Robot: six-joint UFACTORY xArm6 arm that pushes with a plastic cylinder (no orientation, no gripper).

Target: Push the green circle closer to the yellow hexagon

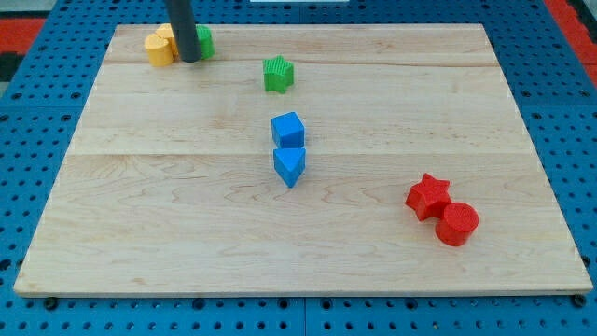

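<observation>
The yellow hexagon [159,49] lies at the view's top left corner of the wooden board, with another yellow block [167,35] touching it just in front. The green circle [203,40] is right of them, partly hidden behind my rod. My tip [189,59] rests on the board between the yellow hexagon and the green circle, touching or nearly touching both.
A green star [278,74] lies right of the group near the top. A blue cube [288,128] and a blue triangle [290,165] touch at the middle. A red star [428,196] and a red cylinder [457,224] touch at the lower right. The board [140,233] sits on blue pegboard.
</observation>
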